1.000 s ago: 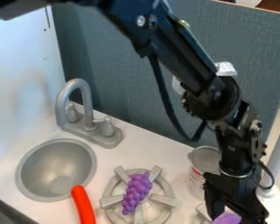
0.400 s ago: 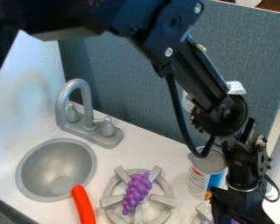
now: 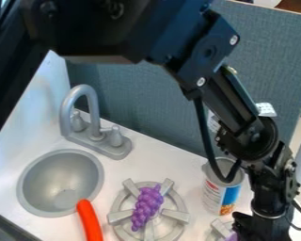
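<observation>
- One gripper [image 3: 253, 235], low at the right, pointing down beside the further burner; whether it is clenched or released cannot be told, as its tip is hard to make out against the bottom edge.
- One purple object [image 3: 232, 237], only a small part showing, right against the gripper's left side in the view, over the further burner; whether it is grasped cannot be told.
- Two grey burners: one round burner [image 3: 120, 216] in the lower middle, and a further burner [image 3: 218, 229] partly seen to its right.
- One bunch of purple grapes [image 3: 146, 207], lying across the first burner.
- One can [image 3: 213, 196], upright on the white desk [image 3: 184, 173], behind the further burner.
- One round sink [image 3: 38, 181] at the left.
- One faucet [image 3: 84, 92] with two knobs, behind the sink.
- One orange-red item [image 3: 89, 220], its rounded end over the sink's rim.
</observation>
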Action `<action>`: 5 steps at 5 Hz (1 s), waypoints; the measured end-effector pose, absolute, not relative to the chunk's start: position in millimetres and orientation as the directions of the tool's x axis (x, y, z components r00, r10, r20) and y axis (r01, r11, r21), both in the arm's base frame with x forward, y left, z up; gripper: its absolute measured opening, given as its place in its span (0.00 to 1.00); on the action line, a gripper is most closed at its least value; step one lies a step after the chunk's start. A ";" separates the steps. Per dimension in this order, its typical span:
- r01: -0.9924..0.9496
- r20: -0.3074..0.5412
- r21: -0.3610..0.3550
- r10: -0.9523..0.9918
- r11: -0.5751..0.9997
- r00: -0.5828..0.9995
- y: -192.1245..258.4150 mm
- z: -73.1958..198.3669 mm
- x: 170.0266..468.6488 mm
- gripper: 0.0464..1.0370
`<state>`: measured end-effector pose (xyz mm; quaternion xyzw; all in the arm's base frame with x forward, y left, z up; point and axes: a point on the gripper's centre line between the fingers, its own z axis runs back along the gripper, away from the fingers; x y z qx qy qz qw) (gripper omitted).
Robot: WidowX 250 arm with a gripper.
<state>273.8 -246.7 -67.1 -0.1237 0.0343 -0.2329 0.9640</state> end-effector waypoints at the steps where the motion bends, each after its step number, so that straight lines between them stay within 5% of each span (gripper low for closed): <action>1: 0.434 -0.012 -0.254 -0.451 0.865 0.892 -246.5 -66.5 273.6 0.37; 2: 0.443 -0.024 -0.228 -0.460 0.867 0.888 -242.2 -67.0 273.9 0.16; 3: 0.468 -0.033 -0.187 -0.482 0.864 0.876 -235.6 -62.5 269.9 0.07; 4: 0.463 -0.023 -0.184 -0.474 0.867 0.880 -226.3 -53.3 256.7 0.05; 5: 0.401 -0.021 -0.083 -0.404 0.912 0.915 -203.3 -47.2 246.4 0.05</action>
